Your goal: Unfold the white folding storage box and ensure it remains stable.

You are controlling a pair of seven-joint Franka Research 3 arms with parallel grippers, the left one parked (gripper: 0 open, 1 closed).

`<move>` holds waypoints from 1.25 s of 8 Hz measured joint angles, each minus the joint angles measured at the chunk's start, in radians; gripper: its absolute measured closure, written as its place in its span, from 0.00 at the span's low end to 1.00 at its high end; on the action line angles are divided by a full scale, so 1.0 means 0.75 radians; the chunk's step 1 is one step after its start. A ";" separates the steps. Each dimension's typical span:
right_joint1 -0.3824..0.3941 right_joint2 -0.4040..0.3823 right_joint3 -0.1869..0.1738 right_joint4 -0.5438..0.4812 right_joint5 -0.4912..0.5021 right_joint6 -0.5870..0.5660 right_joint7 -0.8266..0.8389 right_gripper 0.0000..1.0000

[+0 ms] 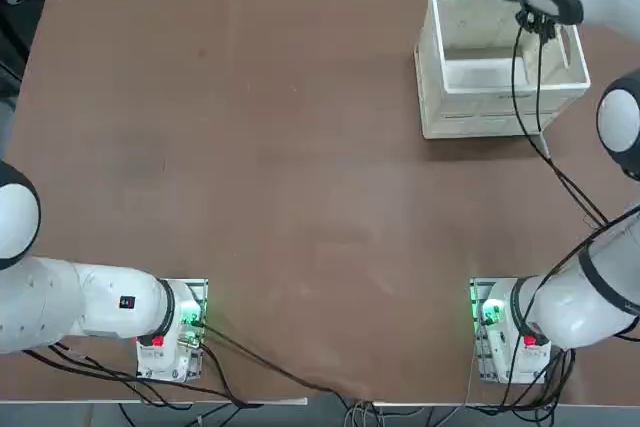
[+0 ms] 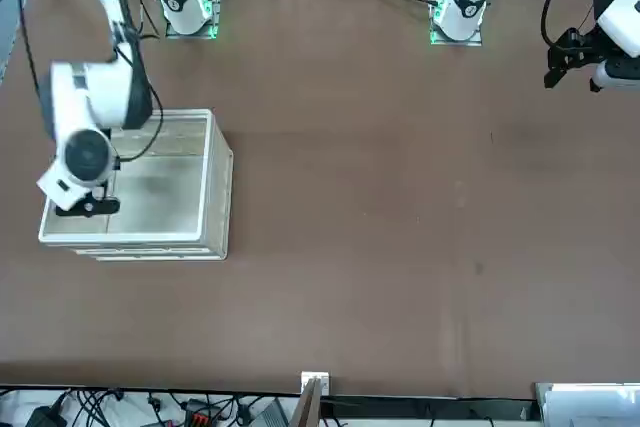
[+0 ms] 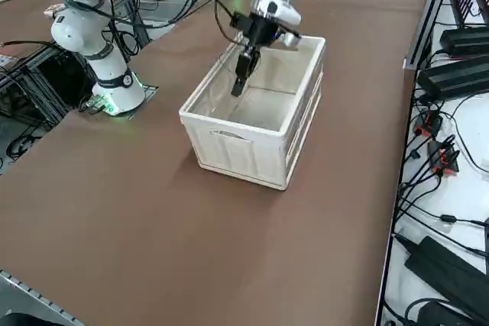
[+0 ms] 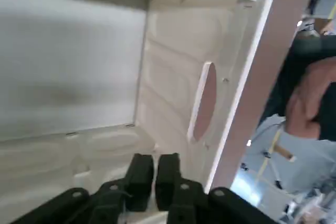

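Walls of the white folding storage box point(image 3: 256, 131) stand upright around the right gripper point(image 3: 240, 80), which hangs inside it over the floor, fingers point(image 4: 140, 174) nearly together on nothing. Box sits on the counter point(image 1: 300, 177); overhead, the arm hides the gripper's tips.

No legible text, label, brand, number or sign anywhere in four views. White folding storage box point(image 1: 500, 67), at 1 o'clock on tabletop point(image 1: 300, 197) in top view, carries no readable marking on rim or walls. Small dark patch with red marks on parked arm too tiny to read.
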 joint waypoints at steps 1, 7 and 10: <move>0.000 -0.019 -0.004 0.070 0.088 -0.047 -0.022 0.71; -0.127 -0.187 -0.026 0.253 0.581 -0.107 -0.156 0.00; -0.146 -0.300 -0.006 0.251 0.607 -0.151 -0.181 0.00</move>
